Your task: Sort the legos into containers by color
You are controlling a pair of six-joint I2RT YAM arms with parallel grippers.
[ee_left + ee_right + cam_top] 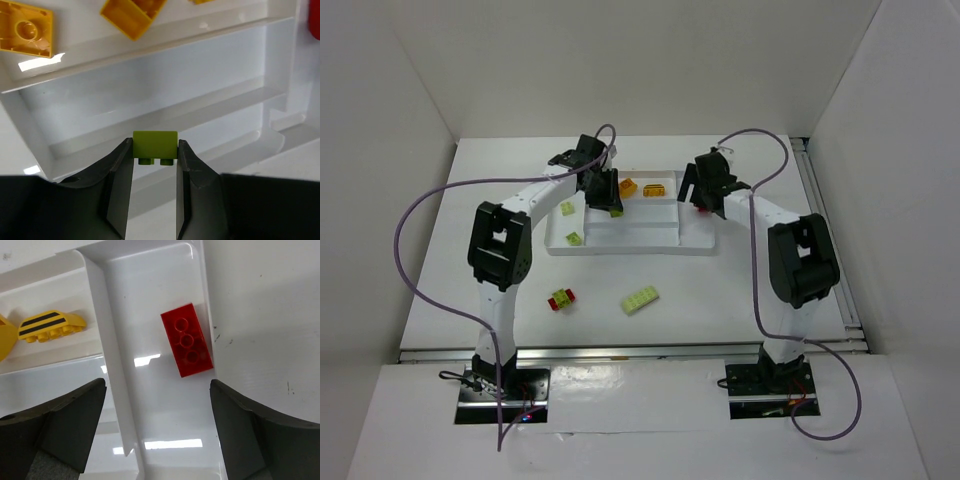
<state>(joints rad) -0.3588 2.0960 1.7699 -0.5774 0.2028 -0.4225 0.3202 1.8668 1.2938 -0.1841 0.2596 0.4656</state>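
You are pinching a small green plastic brick (155, 144), likely light, hard and slippery, by its flat sides in your left jaws over the white plastic tray (150, 85), while your right jaws are hanging wide open and empty.

red brick (186, 340), green brick (155, 145), white tray (150, 285)

White desk (740, 290) carries white tray (640, 232) toward the back. Nearer the front, loose on the desk and apart from each other: light green brick (640, 299), small red-yellow-green stack (562, 298).
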